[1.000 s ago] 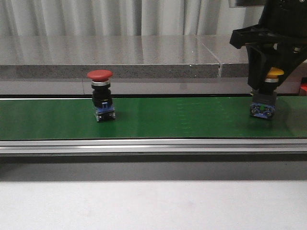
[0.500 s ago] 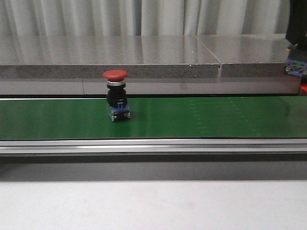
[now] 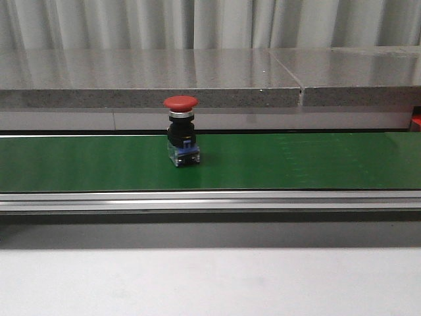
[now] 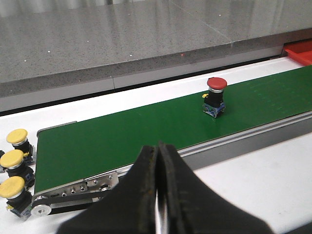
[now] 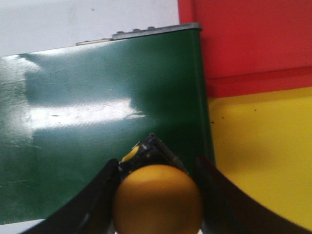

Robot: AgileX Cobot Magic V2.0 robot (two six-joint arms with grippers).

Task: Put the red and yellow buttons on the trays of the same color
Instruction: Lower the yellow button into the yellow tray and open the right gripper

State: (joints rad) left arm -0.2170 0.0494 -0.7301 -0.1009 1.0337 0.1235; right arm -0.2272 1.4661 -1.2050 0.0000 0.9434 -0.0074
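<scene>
A red button (image 3: 181, 130) stands upright on the green belt (image 3: 296, 161), left of the middle; it also shows in the left wrist view (image 4: 215, 94). My left gripper (image 4: 158, 151) is shut and empty, held over the white table on the near side of the belt. My right gripper (image 5: 157, 168) is shut on a yellow button (image 5: 158, 197) and holds it above the belt's end (image 5: 97, 112), beside the yellow tray (image 5: 263, 156) and red tray (image 5: 243, 44). Neither gripper shows in the front view.
Three yellow buttons (image 4: 13, 162) stand off the belt's left end in the left wrist view. A grey stone ledge (image 3: 151, 76) runs behind the belt. A corner of the red tray (image 4: 300, 51) shows past the belt's other end.
The red button has ridden right along the belt. My right gripper lifted the yellow button off the belt's right end and left the front view.
</scene>
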